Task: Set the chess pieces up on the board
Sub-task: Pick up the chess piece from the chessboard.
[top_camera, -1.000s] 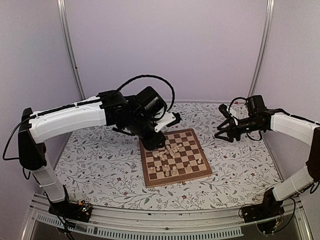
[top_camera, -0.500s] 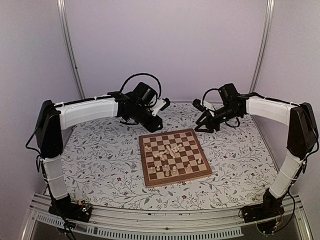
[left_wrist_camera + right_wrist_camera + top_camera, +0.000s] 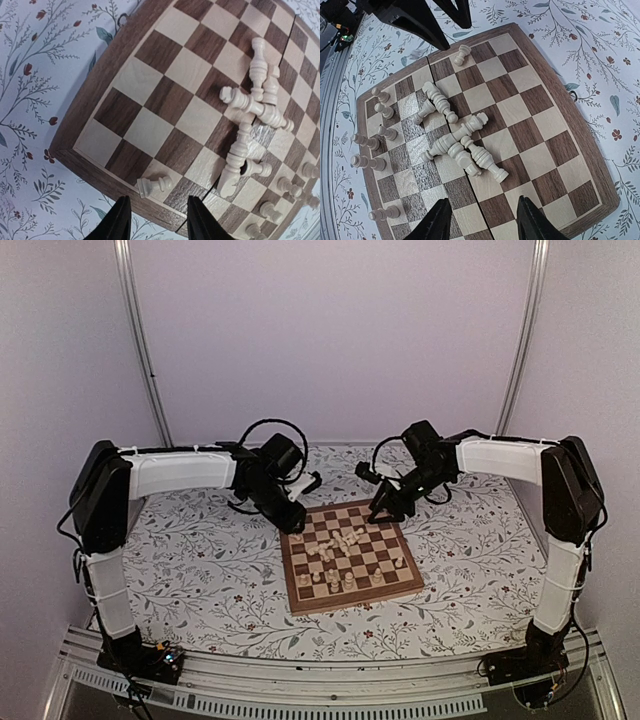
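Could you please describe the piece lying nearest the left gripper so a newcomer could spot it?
Find the chessboard and follow its left edge to the row just ahead of the left gripper. A small cream pawn lies there on its side. Unlike the tumbled heap mid-board, it lies alone, touching no other piece.

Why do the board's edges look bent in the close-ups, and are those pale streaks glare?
Left wrist view: the board bows, likely a wide lens, and squares by the fallen pieces shine with glare. Right wrist view: same curved edges, glare on the left squares. Top view: edges straight, light soft and even, pieces tiny and soft.
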Robot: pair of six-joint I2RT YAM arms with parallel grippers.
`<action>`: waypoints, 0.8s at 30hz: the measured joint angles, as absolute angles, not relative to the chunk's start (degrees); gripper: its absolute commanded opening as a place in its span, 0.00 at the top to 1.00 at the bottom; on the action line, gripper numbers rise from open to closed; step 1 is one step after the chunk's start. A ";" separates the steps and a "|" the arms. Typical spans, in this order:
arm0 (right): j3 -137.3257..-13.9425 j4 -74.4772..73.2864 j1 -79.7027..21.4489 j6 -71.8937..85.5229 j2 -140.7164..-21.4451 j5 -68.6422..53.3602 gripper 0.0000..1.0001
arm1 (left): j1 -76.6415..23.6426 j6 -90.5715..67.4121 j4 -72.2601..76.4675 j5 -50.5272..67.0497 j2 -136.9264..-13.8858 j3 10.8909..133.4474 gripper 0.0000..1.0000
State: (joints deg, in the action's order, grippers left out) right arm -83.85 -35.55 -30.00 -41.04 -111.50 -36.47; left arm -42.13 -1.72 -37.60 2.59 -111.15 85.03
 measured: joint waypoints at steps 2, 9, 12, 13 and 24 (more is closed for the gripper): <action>-83.99 -35.68 -30.00 -40.99 -111.50 -36.60 0.52 | -41.85 0.89 -38.28 3.07 -111.15 83.96 0.59; -83.94 -36.10 -29.98 -40.97 -111.50 -37.36 0.51 | -40.91 9.61 -38.17 4.89 -110.72 81.78 0.56; -83.92 -36.21 -29.98 -40.97 -111.48 -38.13 0.51 | -39.79 13.32 -38.13 5.48 -110.56 81.60 0.56; -83.92 -36.23 -30.00 -40.97 -111.48 -38.26 0.51 | -39.31 14.37 -38.24 5.80 -110.56 81.67 0.56; -82.04 -36.53 -30.00 -40.97 -111.20 -39.11 0.51 | -36.86 21.96 -40.66 14.02 -115.46 89.38 0.58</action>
